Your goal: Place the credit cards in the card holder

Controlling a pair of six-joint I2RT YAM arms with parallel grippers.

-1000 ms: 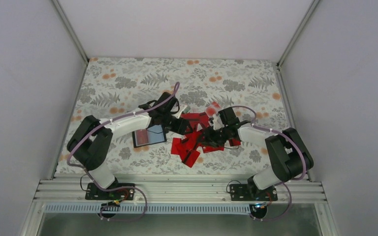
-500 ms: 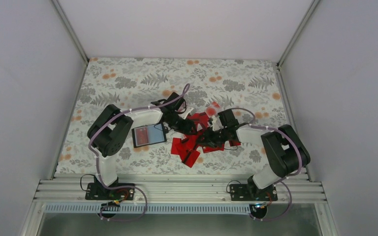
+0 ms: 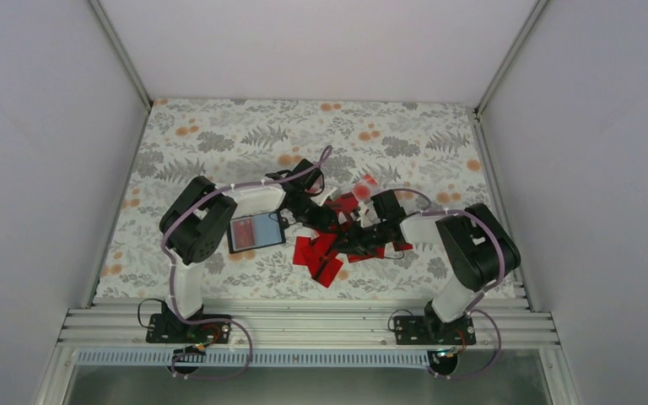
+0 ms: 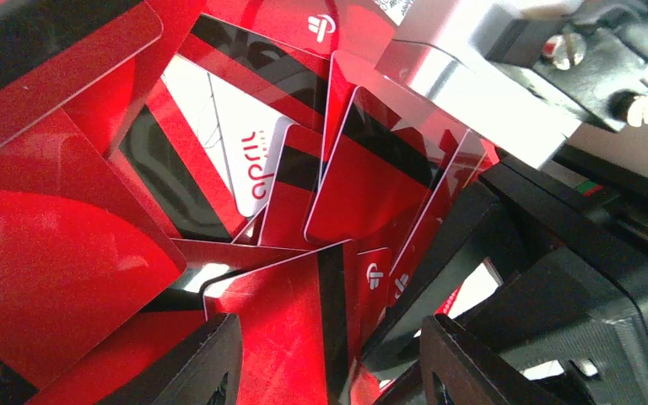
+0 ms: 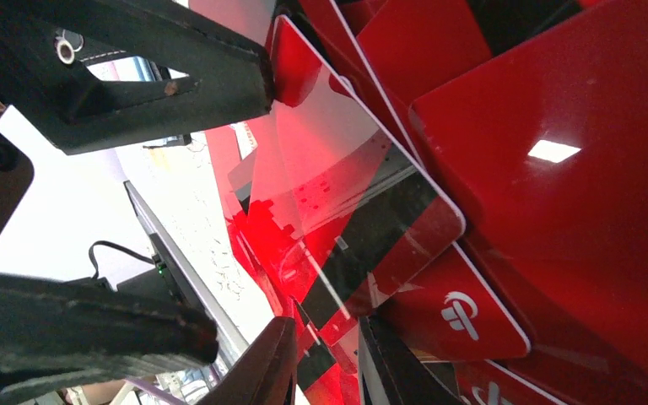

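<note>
- Holder (image 3: 249, 233): lies open and flat on the table (image 3: 202, 143), just beside the pile at its 9 o'clock. Its inside shows red on the left half and grey-blue on the right; we cannot tell what the red is.
- Left gripper (image 3: 324, 223): low over the pile, at about its 11 o'clock. In the left wrist view the jaws stand half wide. A black-striped card lies between the fingers (image 4: 207, 363), with a gap on the 3 o'clock side. We see nothing clamped.
- Cards (image 3: 321, 253): a red heap mid-table, overlapping at all angles. Many have a black stripe and some a white logo. One white card (image 4: 249, 160) sits half buried among them.
- Right gripper (image 5: 321, 371): at the pile's 3 o'clock side, close to the left gripper. The jaws are narrow, and the edge of a striped card runs down between the fingers (image 5: 261, 367). We cannot tell whether it is pinched.
</note>
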